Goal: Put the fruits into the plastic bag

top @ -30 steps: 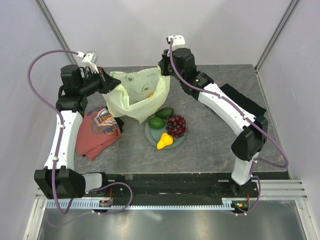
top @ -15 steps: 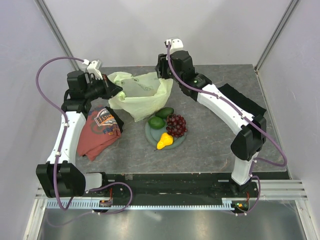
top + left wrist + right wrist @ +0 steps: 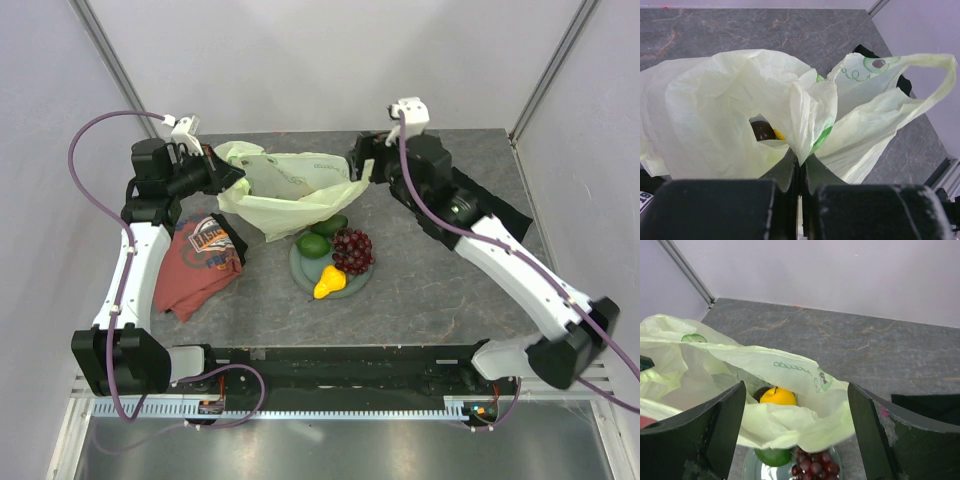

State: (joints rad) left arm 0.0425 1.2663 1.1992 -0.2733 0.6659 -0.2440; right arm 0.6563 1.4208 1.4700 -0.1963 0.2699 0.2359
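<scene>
The pale green, crinkly plastic bag [image 3: 290, 190] lies on the grey counter [image 3: 430, 275] at 12 o'clock from the round grey-green plate [image 3: 298, 270]. The left jaws are clamped on its rim. The right jaws stand wide apart, gripping nothing. Inside sit a yellow-orange round fruit [image 3: 777, 396] and, apparently, a dark plum [image 3: 761, 131]. Loading is partway. Next the right arm should probably pick the dark red grape bunch [image 3: 352, 249] off the plate.

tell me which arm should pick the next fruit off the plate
Right. The right fingers are open, gripping nothing, beside the bag rim with the plate of grapes and pear close below. The left fingers are shut on the bag, holding it up.
</scene>
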